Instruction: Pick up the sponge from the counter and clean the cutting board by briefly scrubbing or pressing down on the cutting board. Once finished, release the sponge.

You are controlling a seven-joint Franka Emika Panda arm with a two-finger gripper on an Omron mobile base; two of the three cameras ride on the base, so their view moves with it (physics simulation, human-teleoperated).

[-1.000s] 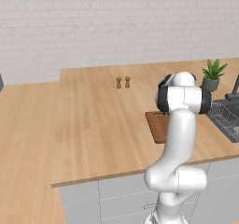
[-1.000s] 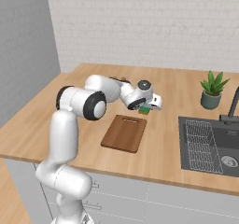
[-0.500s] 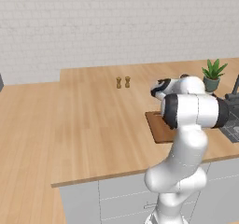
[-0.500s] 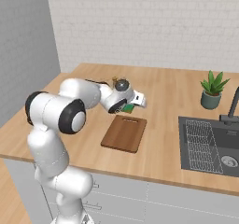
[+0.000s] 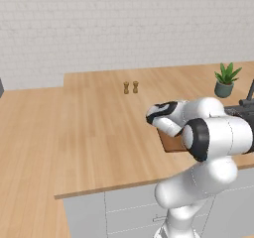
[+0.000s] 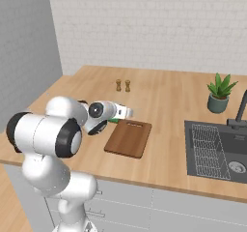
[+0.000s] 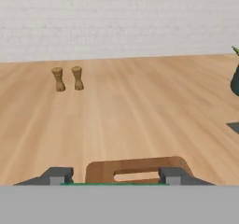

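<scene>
The dark reddish-brown cutting board (image 6: pixel 129 137) lies on the light wood counter (image 6: pixel 164 95) near its front edge, slot handle toward the wall. My gripper (image 6: pixel 127 113) hovers low at the board's far left corner, pointing down toward the counter. In the hand view, the gripper (image 7: pixel 115 176) holds a thin green strip of the sponge (image 7: pixel 114 184) between its wide-set fingertips (image 7: pixel 58 175), with the board's handle end (image 7: pixel 135 168) just beyond. A sliver of the sponge (image 6: pixel 113 121) shows under the hand. From the left, my own arm covers most of the board (image 5: pixel 173 143) behind the gripper (image 5: pixel 156 114).
Two small wooden shakers (image 6: pixel 122 85) stand toward the back of the counter. A potted plant (image 6: pixel 219 93) sits at the right, beside a dark sink (image 6: pixel 217 146) with a tap. The brick wall closes the far side.
The arm has swung left and toward the front, carrying the hand and the sponge from beyond the board's far right side to its far left corner. The board has stayed put.
</scene>
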